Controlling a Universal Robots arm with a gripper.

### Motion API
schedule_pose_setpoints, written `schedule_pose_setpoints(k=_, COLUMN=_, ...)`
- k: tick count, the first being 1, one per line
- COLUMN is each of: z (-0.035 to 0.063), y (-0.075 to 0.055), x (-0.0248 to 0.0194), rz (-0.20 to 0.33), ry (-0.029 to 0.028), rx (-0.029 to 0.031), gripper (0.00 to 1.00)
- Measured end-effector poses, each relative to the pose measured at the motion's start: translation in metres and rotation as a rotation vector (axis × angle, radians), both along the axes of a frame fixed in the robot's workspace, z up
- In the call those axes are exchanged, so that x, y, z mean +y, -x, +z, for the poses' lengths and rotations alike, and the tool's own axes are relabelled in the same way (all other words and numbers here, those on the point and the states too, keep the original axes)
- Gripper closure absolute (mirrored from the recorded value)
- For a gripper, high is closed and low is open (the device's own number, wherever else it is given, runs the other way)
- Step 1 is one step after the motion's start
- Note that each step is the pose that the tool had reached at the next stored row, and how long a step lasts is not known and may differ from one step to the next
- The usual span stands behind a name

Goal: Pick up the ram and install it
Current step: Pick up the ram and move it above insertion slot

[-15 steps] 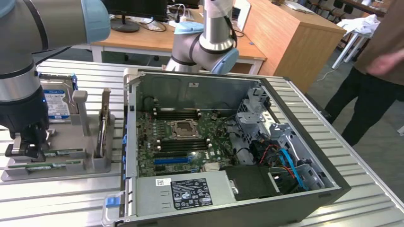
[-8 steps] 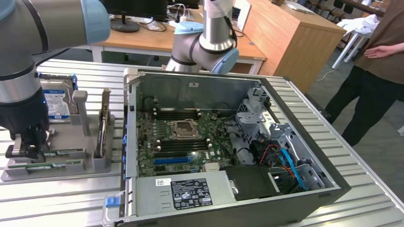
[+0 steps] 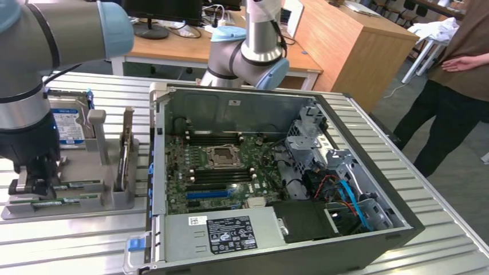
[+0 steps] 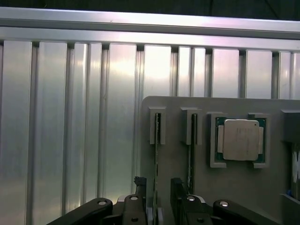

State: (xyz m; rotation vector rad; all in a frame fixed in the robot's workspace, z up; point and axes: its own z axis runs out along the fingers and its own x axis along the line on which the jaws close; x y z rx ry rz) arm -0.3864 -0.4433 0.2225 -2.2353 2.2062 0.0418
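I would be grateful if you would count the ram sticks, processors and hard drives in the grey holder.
Ram sticks: 2
Processor: 1
Hard drive: 1
Total: 4

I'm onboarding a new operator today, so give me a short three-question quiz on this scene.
1. True or false: the gripper has already lifted the ram out of the grey holder.
2. Where is the processor chip? A) in a pocket of the holder B) on the bare table C) in the gripper
3. Fill in: the upward-facing side of the computer case is ____ (open or closed).

Key
1. False: the ram stands on edge in the holder, with the open gripper straddling it.
2. A
3. open
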Motion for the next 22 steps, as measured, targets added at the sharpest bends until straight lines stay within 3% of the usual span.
schedule_pose_setpoints(k=17, z=-0.015, y=0.0, x=-0.0003, rz=0.0, ry=0.0, rx=0.0, gripper=0.65)
schedule_pose_setpoints(k=22, z=-0.0153, y=0.0, x=-0.0003, rz=0.0, ry=0.0, rx=0.0, gripper=0.65)
